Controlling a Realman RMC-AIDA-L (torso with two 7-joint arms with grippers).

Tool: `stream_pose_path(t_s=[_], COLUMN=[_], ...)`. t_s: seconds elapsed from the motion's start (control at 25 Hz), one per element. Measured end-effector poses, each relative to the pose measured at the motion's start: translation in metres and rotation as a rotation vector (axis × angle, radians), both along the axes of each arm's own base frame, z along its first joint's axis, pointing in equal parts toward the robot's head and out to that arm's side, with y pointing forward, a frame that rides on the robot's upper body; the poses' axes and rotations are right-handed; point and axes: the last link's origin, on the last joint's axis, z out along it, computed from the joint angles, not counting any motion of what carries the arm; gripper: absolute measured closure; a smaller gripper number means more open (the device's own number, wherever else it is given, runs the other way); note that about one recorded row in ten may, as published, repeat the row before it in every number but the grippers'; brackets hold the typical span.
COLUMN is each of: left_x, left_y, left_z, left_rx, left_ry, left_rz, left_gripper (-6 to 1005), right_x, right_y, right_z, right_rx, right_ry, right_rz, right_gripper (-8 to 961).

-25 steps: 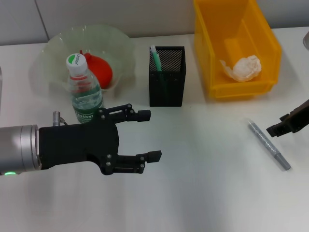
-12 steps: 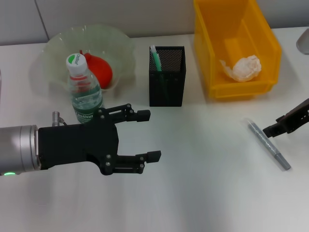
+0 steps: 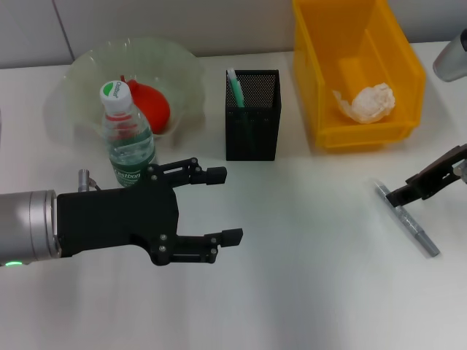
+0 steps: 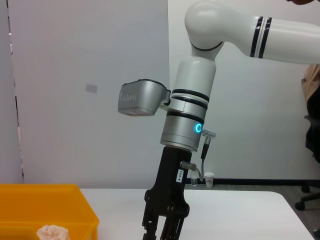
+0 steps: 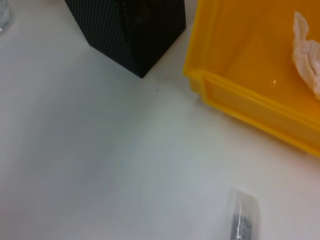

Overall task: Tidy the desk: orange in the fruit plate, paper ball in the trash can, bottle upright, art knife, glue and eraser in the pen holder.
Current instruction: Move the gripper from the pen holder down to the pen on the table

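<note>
Silvery slim art knife flat on desk, right gripper fingers' state unclear, left gripper fingers spread.

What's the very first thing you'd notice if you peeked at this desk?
Probably the big black left gripper, hanging open over the front of the white desk just before the upright bottle. Next, the bright yellow bin at the back right, with the crumpled paper ball inside. On the right, the right gripper sits just over the silver art knife lying flat on the desk.
</note>
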Motion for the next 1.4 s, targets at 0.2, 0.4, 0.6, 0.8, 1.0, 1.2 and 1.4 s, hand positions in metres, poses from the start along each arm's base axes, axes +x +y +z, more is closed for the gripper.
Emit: stream_pose_path(t_s=[0.2, 0.4, 0.6, 0.8, 1.0, 1.2, 1.4], left_x=[0.0, 0.001, 0.001, 0.001, 0.001, 0.001, 0.0], left_y=[0.0, 0.0, 0.0, 0.0, 0.0, 0.0, -0.001], left_z=[-0.001, -0.001, -0.001, -0.001, -0.001, -0.001, -0.001], left_rx=[-0.003, -0.005, -0.005, -0.005, -0.003, -0.001, -0.001], left_ry=[0.001, 0.002, 0.002, -0.001, 0.001, 0.0, -0.002], left_rz=[-0.002, -0.005, -0.005, -0.005, -0.006, -0.01, -0.008], left_gripper=[172, 172, 172, 172, 172, 172, 172], right_x=[-0.006, -0.009, -0.006, -0.004, -0.004, -0.007, -0.011], right_y=[0.006, 0.014, 0.019, 0.023, 0.026, 0.029, 0.029], right_z=[0.007, 0.015, 0.015, 0.012, 0.011, 0.01, 0.004], right_rx=[-0.014, -0.032, -0.059, -0.091, -0.103, -0.113, -0.134], right_ry=[-0.013, -0.01, -0.01, -0.017, -0.064, -0.095, -0.117], right_rz=[-0.004, -0.036, -0.061, -0.082, -0.08, -0.075, -0.06], right_gripper=[471, 472, 472, 473, 474, 471, 478])
